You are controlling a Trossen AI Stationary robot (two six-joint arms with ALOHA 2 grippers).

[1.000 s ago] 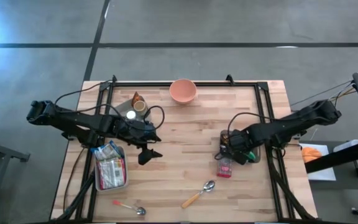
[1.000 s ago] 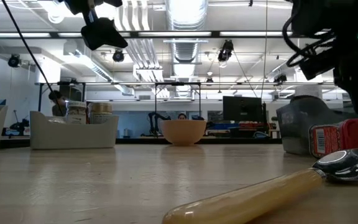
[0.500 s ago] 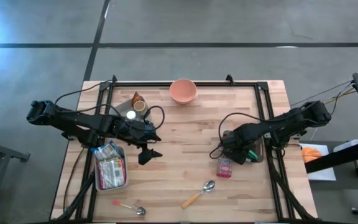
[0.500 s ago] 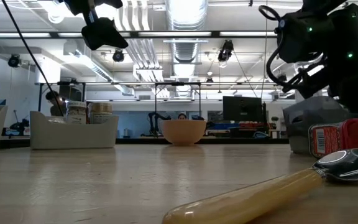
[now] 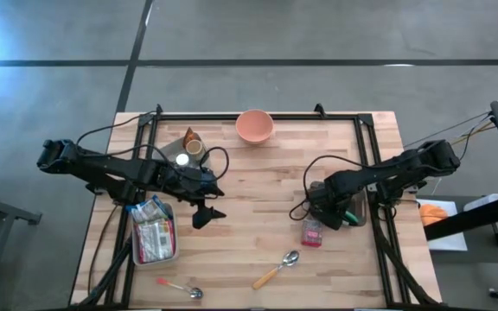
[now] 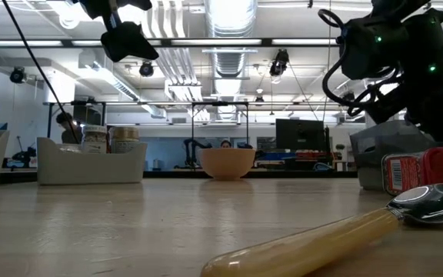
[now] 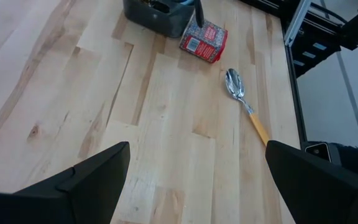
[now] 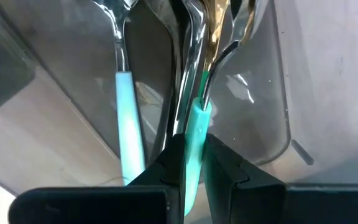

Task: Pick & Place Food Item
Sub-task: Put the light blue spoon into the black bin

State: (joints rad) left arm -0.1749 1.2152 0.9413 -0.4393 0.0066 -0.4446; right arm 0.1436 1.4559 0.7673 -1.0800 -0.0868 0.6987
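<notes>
Just beside right tool [image 5: 334, 213]: red food packet [image 5: 312, 231].

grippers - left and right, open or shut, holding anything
Left gripper: open, empty, held above the table's middle.
Right gripper: shut on the green-handled utensil, over the grey cutlery bin.
</notes>
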